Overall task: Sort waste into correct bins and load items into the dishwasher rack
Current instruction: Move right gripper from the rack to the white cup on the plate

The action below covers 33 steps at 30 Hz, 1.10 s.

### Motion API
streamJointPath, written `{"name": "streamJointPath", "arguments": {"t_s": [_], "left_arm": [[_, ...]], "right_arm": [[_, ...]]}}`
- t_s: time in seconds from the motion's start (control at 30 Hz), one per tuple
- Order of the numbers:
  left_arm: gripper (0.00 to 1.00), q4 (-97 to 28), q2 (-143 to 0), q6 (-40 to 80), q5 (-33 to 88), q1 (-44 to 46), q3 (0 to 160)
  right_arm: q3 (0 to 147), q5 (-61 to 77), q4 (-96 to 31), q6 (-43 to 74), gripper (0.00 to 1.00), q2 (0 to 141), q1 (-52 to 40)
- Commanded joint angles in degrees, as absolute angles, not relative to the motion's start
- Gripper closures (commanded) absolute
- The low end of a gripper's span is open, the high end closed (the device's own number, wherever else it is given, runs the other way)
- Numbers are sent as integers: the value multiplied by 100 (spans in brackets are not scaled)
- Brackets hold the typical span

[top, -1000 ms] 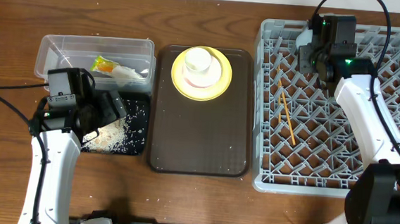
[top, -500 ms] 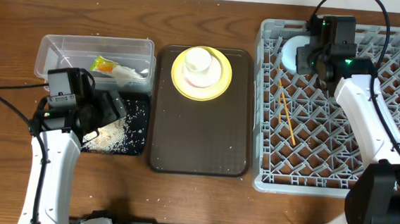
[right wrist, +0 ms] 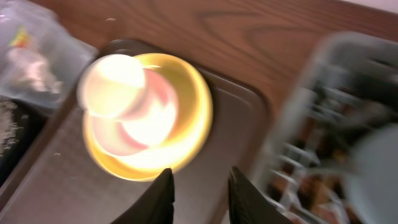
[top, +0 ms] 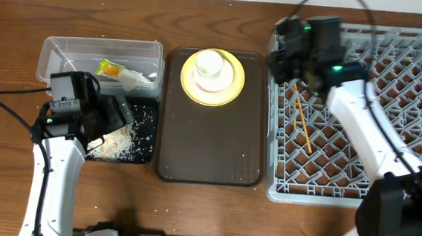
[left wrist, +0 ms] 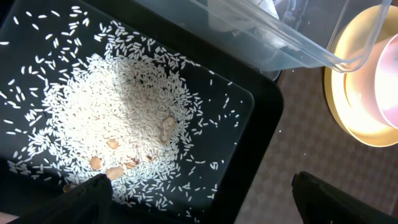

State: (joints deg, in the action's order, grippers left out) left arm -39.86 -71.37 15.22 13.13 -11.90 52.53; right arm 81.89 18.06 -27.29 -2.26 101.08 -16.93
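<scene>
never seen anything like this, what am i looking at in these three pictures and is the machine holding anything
Two robot arms work at a wooden table. One picture looks straight down from a fixed camera; the other two come from a camera on each wrist. The left gripper hangs open over a black tray of loose rice, beside a clear tub holding wrappers. In the middle, a brown tray carries a yellow plate with a pink bowl and a white cup stacked on it. The right gripper, its picture blurred, looks open and empty beside the grey rack, where a chopstick lies.
</scene>
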Motion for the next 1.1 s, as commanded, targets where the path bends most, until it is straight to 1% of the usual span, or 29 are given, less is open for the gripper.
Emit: {"name": "streamJointPath", "arguments": {"t_s": [0.0,0.03,0.07,0.13,0.27,0.6,0.93,1.07], "left_arm": [[5,-3986,-7148,1535,1278,-1210,5360],[5,-3986,-7148,1535,1278,-1210,5360],[5,-3986,-7148,1535,1278,-1210,5360],[5,-3986,-7148,1535,1278,-1210,5360],[5,-3986,-7148,1535,1280,-1210,5358],[5,-3986,-7148,1535,1278,-1210,5360],[5,-3986,-7148,1535,1278,-1210,5360],[5,-3986,-7148,1535,1278,-1210,5360]], "right_arm": [[8173,1380,-2615,-336,61,9950,-2206],[8173,1240,-2580,-384,55,9950,-2340],[8173,1109,-2543,-423,52,9950,-2467],[8173,915,-2480,-600,48,9955,-2762],[8173,897,-2392,-832,47,10027,-3183],[8171,897,-2375,-854,48,10628,-4005],[8171,875,-2344,-915,47,11491,-4130],[8171,701,-2331,-987,45,11705,-4117]]}}
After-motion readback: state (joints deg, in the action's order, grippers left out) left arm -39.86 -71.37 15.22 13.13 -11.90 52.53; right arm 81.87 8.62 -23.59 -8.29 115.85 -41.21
